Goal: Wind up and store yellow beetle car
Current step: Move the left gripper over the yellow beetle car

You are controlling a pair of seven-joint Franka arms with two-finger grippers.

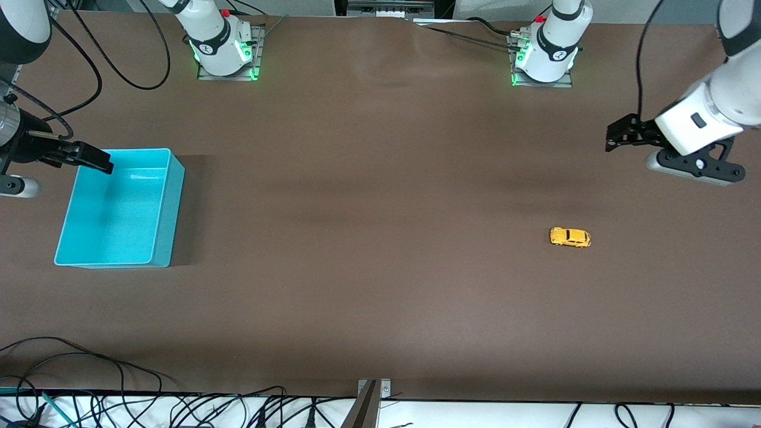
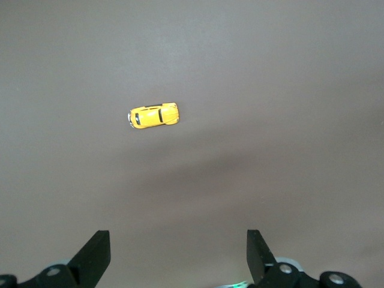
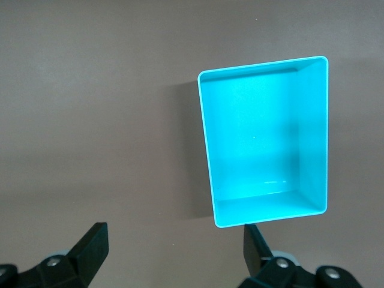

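A: Starting at the right arm's end, we see the teal bin empty on the brown surface, with the right gripper up over its rim, fingers spread wide and holding nothing

B: And toward the left arm's end the yellow beetle car sits on its wheels, well apart from the bin. Our left gripper hangs over bare surface near it, fingers wide apart, empty

A: So we judge nothing done yet; winding and storing both remain
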